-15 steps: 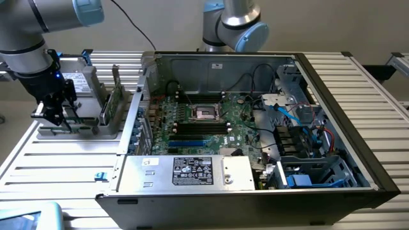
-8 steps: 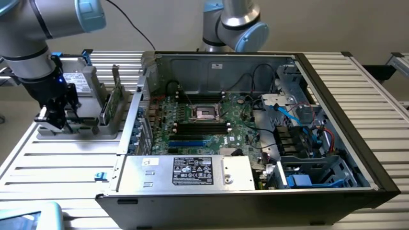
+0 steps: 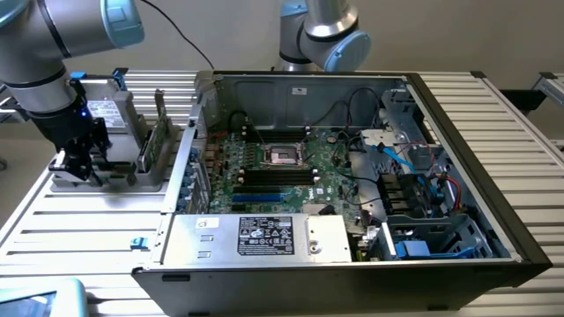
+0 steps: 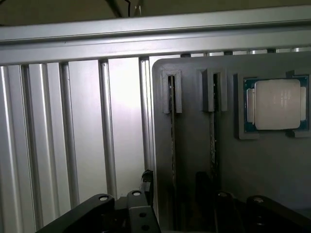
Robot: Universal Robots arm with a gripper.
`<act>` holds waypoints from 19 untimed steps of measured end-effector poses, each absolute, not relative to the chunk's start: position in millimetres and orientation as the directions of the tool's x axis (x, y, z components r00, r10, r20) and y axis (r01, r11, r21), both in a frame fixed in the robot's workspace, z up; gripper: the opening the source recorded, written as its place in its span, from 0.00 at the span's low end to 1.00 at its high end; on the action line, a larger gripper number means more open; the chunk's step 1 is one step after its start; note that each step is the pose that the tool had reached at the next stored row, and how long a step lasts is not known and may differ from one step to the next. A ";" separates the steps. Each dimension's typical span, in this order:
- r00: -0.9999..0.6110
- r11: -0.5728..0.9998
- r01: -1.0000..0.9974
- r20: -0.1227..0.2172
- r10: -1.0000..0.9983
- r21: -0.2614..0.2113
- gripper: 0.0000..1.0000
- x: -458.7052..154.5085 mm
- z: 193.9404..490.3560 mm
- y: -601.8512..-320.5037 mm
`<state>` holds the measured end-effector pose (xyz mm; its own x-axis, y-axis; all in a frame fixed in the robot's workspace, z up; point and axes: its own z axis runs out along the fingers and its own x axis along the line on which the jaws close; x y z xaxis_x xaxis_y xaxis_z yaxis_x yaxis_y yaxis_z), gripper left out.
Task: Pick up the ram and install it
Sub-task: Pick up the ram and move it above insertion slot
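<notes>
Tool (image 3: 72, 168) is spread wide with nothing in it, hanging over the grey holder (image 3: 105, 181) near the desk (image 3: 70, 224) edge on the exterior view's left. On the wrist view, the ram (image 4: 172, 141) stands on edge in its slot, lined up between my fingers (image 4: 133, 208), untouched. A second stick (image 4: 212, 141) sits just beside it, the processor chip (image 4: 277, 104) beyond. My read: centre on one stick only, jaws square to its flat faces, descend straight, clear of the neighbour. The computer case (image 3: 308, 92) lies open mid-desk.
</notes>
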<state>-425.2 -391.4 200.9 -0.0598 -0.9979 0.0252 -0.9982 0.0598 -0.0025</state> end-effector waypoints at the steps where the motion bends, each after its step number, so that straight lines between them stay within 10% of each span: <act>1: -0.060 0.060 -0.998 0.025 -0.998 -0.003 0.49 -425.8 200.5 -391.4; 9: -0.060 0.060 -0.998 0.025 -0.998 -0.003 0.49 -427.5 198.1 -391.4; 19: -0.060 0.060 -0.998 0.025 -0.998 -0.003 0.14 -427.4 197.5 -391.4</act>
<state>-427.4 -391.4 197.5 -0.0600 -0.9979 0.0251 -0.9982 0.0599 -0.0031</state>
